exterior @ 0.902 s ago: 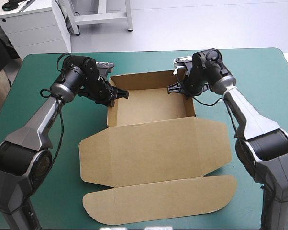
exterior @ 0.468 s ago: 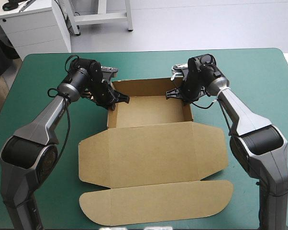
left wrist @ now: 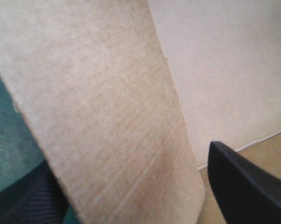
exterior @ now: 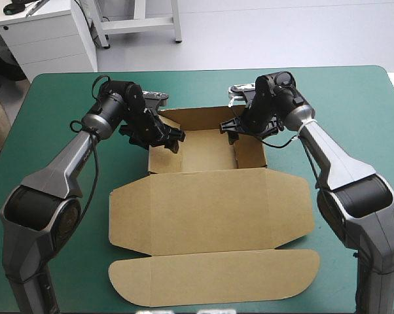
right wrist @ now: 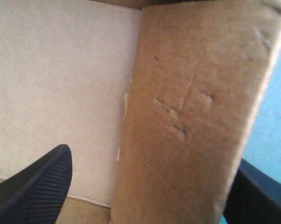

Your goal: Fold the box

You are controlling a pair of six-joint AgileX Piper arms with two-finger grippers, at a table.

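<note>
We are working on the box [exterior: 210, 203], which is lying in the middle of the table [exterior: 354, 91], and we are taking its tray [exterior: 207, 149] as our landmark. The tray is sitting at the far end of the sheet, with its back wall [exterior: 190, 115] already standing.

At the tray's left side the left gripper [exterior: 169, 139] is straddling the left side wall [exterior: 159, 156]. Its black fingers [left wrist: 243, 186] are standing wide apart, with the board between them and not pinched. At the tray's right side the right gripper [exterior: 233, 128] is doing the same with the right side wall [exterior: 249, 152], its fingers [right wrist: 33, 191] also well apart.

Both side walls are leaning in over the tray's floor, so we are judging the raising done and the tucking under way. The lid [exterior: 210, 216] is lying flat on the tray's near side, and its rounded flap [exterior: 216, 280] is not yet folded.
</note>
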